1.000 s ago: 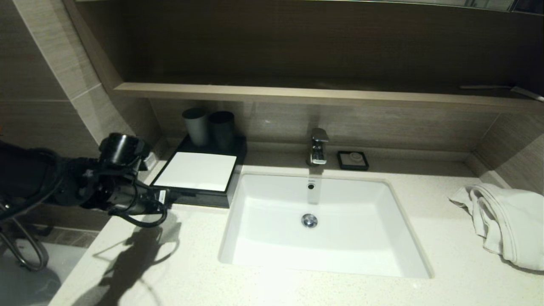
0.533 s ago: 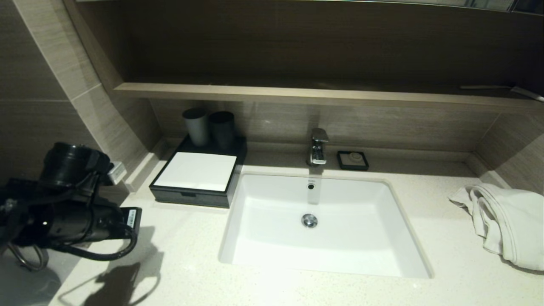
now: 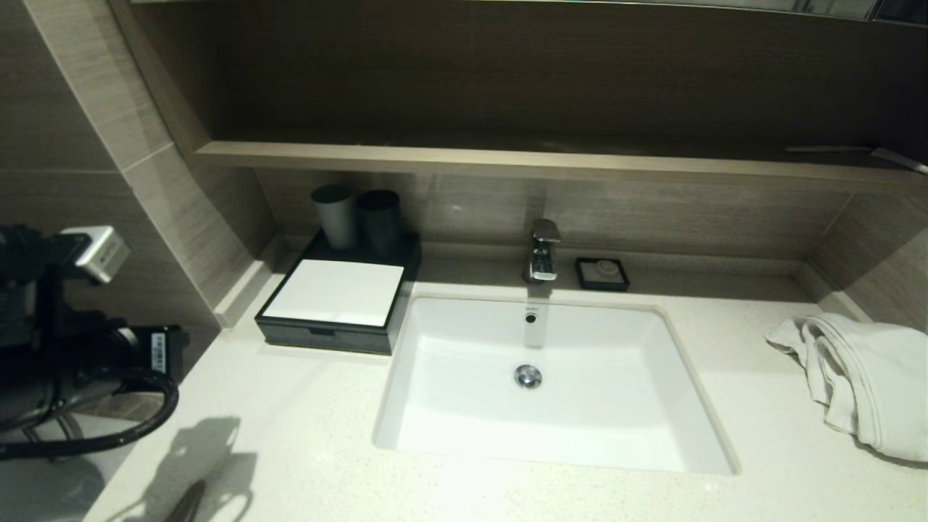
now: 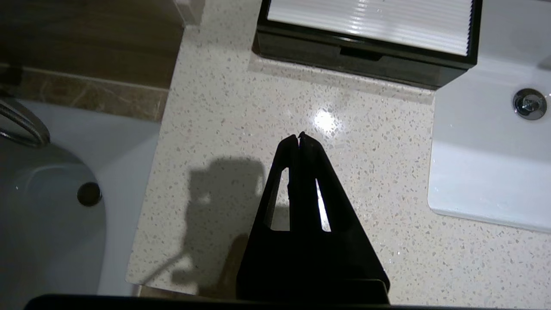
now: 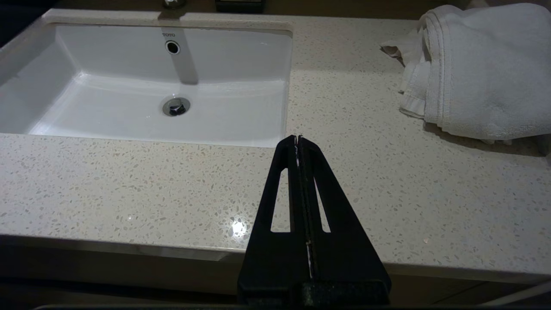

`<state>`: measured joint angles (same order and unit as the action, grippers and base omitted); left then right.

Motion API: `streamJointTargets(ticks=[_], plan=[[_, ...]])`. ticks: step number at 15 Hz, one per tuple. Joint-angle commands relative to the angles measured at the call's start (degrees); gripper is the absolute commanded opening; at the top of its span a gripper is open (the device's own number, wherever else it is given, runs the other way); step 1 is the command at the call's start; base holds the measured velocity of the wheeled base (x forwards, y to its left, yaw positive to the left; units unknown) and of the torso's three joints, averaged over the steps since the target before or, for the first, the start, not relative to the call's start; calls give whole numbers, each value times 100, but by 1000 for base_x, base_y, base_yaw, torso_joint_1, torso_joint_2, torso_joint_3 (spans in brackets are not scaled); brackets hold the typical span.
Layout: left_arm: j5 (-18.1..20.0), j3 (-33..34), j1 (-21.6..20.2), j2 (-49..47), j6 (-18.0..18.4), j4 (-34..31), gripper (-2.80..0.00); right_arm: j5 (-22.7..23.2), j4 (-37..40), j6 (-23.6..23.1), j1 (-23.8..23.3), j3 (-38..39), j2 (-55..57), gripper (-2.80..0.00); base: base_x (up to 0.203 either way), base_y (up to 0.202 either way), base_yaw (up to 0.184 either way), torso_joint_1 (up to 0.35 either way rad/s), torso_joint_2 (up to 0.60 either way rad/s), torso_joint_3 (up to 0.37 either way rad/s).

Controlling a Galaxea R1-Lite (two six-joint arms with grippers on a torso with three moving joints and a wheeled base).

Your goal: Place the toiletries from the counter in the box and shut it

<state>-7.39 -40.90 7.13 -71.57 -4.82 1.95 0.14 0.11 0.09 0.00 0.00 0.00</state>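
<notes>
Since no sachet is seen anywhere on the worktop (image 3: 304,435), the toiletries are judged to lie inside the box (image 3: 335,293) already, though its inside is hidden. The box is set at the centre left of the head view, just beside the sink (image 3: 435,435), with its drawer front (image 4: 359,51) flush to the body, so the closing is judged done. Two grey cups (image 3: 357,215) are stood on the rear of the box, against the back wall. A small soap dish (image 3: 602,273) is placed beside the tap (image 3: 542,250), and a white towel (image 3: 863,380) is heaped at the right edge of the frame.

The left tool (image 4: 300,137) is held clenched on nothing, above bare stone well short of the box; such a pose fits an arm with no work left. The right tool (image 5: 298,138) is likewise pressed closed and empty, hung over the front of the worktop between sink and towel, and is not seen in the head view.
</notes>
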Motion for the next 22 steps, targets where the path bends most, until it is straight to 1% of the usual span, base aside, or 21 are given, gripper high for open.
streamJointTargets(ticks=[1,3,8,9,10,11,14,17,19,22], plan=[[-41,117,-1,352,52,119,-280,3,-2,0,0,0,0,-280,0,0,0,0,0,0],[-122,314,-1,545,67,233,-280,3,-2,0,0,0,0,-280,0,0,0,0,0,0],[-162,688,4,1367,43,254,-280,3,-2,0,0,0,0,-280,0,0,0,0,0,0],[-160,789,-39,1564,39,266,-280,3,-2,0,0,0,0,-280,0,0,0,0,0,0],[-145,969,-201,1753,51,323,-280,3,-2,0,0,0,0,-280,0,0,0,0,0,0],[-93,1156,-351,1978,68,469,-280,3,-2,0,0,0,0,-280,0,0,0,0,0,0],[427,1826,-915,2765,101,1146,-280,3,-2,0,0,0,0,-280,0,0,0,0,0,0],[679,2423,-1352,3712,173,1433,-280,3,-2,0,0,0,0,-280,0,0,0,0,0,0],[745,2787,-1438,4244,251,1470,-280,3,-2,0,0,0,0,-280,0,0,0,0,0,0],[801,3257,-1387,4985,583,1464,-280,3,-2,0,0,0,0,-280,0,0,0,0,0,0]])
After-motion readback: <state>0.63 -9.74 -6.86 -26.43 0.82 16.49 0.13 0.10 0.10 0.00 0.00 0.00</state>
